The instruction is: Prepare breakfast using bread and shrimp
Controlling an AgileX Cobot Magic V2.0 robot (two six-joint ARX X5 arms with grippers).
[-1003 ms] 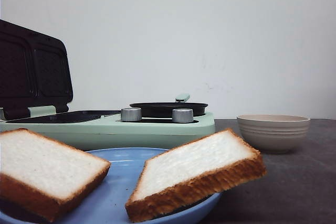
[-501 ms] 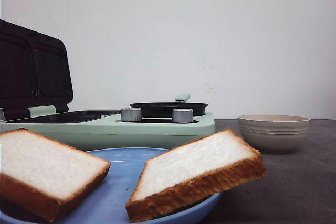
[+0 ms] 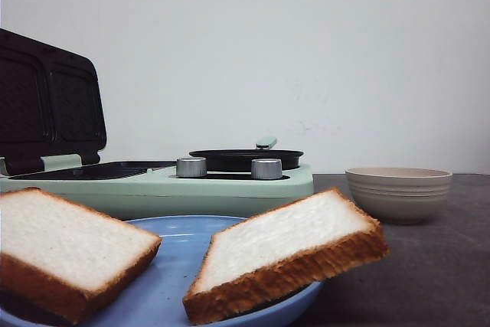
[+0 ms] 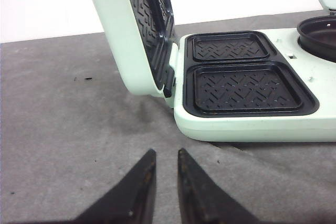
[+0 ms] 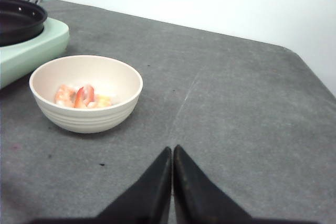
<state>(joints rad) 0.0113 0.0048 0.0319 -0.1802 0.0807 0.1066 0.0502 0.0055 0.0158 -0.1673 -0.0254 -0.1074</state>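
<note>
Two slices of white bread lie on a blue plate (image 3: 180,246) close to the front camera: one (image 3: 65,246) at the left, one (image 3: 287,250) leaning over the plate's right rim. The shrimp (image 5: 79,97) lie in a cream bowl (image 5: 86,116), also in the front view (image 3: 398,193) at the right. My left gripper (image 4: 166,153) hovers over the grey table near the open mint-green sandwich maker (image 4: 247,85), its jaws a narrow gap apart and empty. My right gripper (image 5: 172,149) is shut and empty, short of the bowl. Neither gripper shows in the front view.
The sandwich maker (image 3: 153,181) stands behind the plate with its lid (image 3: 50,105) raised at the left and two dark grill plates (image 4: 244,87) exposed. A small black pan (image 3: 245,158) with a mint handle sits on its right side, with two silver knobs (image 3: 191,167) in front.
</note>
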